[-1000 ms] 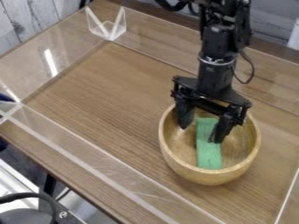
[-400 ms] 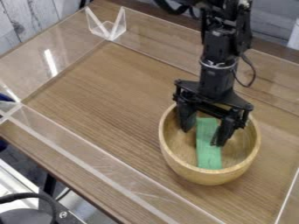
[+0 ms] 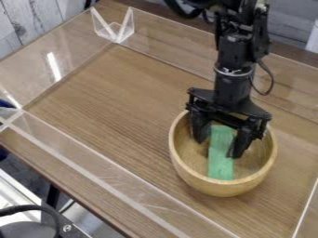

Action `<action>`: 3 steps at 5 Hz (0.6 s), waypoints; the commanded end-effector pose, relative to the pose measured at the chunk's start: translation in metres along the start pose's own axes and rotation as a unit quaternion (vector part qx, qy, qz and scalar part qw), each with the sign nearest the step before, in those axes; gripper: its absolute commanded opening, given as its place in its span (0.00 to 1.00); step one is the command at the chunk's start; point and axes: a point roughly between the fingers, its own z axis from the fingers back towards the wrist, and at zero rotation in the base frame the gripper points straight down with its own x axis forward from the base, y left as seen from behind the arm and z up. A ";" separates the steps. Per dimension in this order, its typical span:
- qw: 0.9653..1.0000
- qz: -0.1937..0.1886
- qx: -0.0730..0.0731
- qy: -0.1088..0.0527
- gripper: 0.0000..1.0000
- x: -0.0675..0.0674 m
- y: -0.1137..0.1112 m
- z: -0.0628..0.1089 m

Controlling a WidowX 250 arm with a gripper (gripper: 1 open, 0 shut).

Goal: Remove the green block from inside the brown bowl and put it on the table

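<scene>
The green block [image 3: 221,158] is cradled inside the brown bowl [image 3: 188,165] on the right of the table [image 3: 106,102], lying lengthwise from near to far, while the gripper [image 3: 220,139], its fingers spread, is held pointing down over the block by the arm [image 3: 233,56] reaching in from the far side.

Block [image 3: 221,153] bright green; bowl [image 3: 191,174] light tan; tabletop [image 3: 93,107] brown, wood-grained.

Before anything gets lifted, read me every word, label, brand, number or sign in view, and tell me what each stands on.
No text can be read anywhere: none shows on the green block, the brown bowl or the table.
Any small marks on the dark arm are too small to read.
</scene>
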 end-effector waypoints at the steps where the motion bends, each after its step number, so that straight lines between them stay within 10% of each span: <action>1: 1.000 -0.004 -0.005 -0.014 1.00 0.004 -0.004 0.006; 3: 1.000 -0.004 -0.010 -0.014 1.00 0.004 -0.006 0.006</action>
